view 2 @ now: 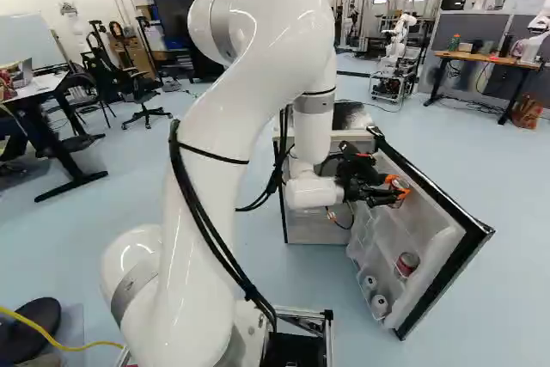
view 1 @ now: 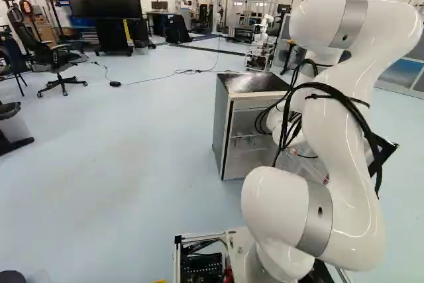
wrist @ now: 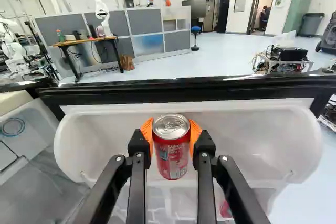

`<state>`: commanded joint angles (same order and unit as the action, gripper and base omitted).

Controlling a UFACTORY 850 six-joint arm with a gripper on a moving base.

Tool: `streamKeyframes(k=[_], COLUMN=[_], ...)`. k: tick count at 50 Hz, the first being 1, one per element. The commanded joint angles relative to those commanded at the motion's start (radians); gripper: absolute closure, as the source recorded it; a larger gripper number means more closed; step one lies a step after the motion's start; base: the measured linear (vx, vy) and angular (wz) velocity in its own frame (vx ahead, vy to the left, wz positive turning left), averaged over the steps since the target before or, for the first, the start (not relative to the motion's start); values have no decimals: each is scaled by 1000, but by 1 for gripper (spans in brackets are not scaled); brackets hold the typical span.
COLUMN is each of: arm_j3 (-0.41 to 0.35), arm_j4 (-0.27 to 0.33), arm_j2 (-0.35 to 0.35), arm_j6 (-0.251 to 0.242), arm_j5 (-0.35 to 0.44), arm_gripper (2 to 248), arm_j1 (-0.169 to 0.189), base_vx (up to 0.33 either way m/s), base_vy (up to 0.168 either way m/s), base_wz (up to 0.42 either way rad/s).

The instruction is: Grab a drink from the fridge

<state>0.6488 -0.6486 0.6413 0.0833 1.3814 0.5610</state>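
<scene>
Orange pads point(wrist: 196, 132) press in on the red can point(wrist: 172, 156) from both sides, so I read my gripper point(wrist: 171, 137) as closed on it, its fingers parted only by the can's width. The can looks upright, at the upper bin point(wrist: 262, 135) of the open fridge door point(view 2: 443, 288); whether its base rests in there or hangs just clear, I can't tell. Right of the middle in the right base view, the wrist reaches across to that bin from the cabinet side, and the white arm point(view 2: 258, 83) fills much of the view's left half. Lower in the door, toward the lower right of that view, sit another red can point(view 2: 407, 264) and a pair of pale cans point(view 2: 374, 293). The fridge cabinet point(view 1: 224, 130) stands near the centre of the left base view. I'd judge the grasp made and the lift-out in hand. Next I'd go straight up, slowly, until the base clears the bin wall, then draw back; pulling sideways too soon could snag the rim, swing the door or twist the smooth can loose.
</scene>
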Motion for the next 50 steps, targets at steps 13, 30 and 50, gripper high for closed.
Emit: streamKeyframes(k=[13, 30, 50], arm_j3=[-52, -153, -172], arm_j4=[0, 0, 0], arm_j2=[-37, -102, -114], arm_j6=[0, 0, 0], arm_j5=[54, 131, 135], arm_gripper=[160, 210, 226], arm_j1=[0, 4, 6], base_vx=[0, 0, 0], base_vy=[0, 0, 0], base_wz=[0, 0, 0])
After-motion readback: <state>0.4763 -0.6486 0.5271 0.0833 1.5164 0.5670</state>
